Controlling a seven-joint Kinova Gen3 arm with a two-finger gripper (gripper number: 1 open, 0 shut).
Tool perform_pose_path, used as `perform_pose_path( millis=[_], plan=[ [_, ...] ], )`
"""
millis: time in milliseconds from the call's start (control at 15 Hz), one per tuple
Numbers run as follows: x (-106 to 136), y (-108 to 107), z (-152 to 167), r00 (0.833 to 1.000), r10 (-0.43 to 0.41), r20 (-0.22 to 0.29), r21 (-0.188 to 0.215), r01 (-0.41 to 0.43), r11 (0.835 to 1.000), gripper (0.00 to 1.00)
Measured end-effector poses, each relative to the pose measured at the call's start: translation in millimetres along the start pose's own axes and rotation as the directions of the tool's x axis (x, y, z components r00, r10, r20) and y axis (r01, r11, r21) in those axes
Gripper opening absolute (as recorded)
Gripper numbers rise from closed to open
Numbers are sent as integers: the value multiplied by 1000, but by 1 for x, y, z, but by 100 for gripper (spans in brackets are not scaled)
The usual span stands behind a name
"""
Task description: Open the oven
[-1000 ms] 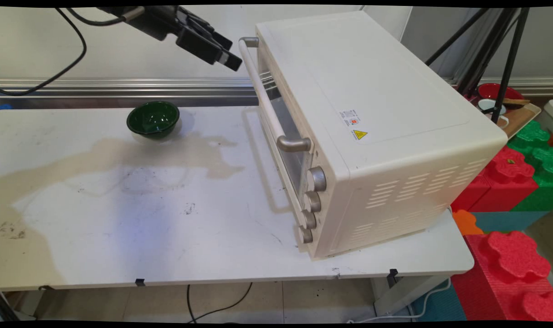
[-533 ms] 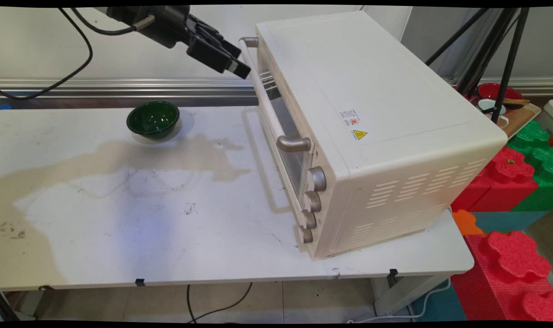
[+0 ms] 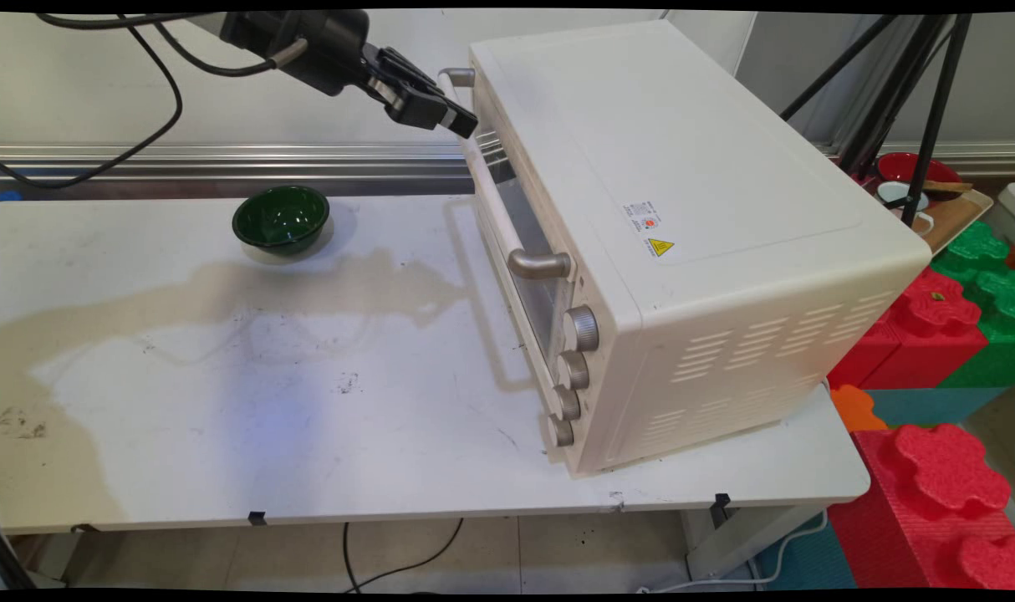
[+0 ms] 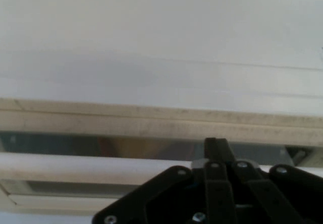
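The gripper [image 3: 461, 124] sits at the far end of the oven [image 3: 683, 234] door's handle [image 3: 491, 188]; whether it grips cannot be told. The door looks shut.

Main view looks down across the table [image 3: 223, 401]; hand view faces the oven handle [image 4: 75, 167] closely.

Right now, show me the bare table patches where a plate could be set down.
Most free: the table between the green bowl, the near edge and the toaster oven door. Right of the oven, only a narrow strip. Crowded: the gripper at the oven handle.
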Motion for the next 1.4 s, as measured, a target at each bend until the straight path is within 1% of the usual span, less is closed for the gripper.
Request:
perform_pose_path(
  millis=[467, 867, 1133, 1400],
  plan=[
    [-1, 4, 20, 999, -50, 15, 12, 50, 999, 0],
    [-7, 8, 38, 997, -70, 30, 25, 69, 997, 0],
    [-11, 10, 42, 997, -72, 32, 33, 71, 997, 0],
    [-19, 14, 41, 996, -72, 45, 37, 70, 997, 0]
  ],
)
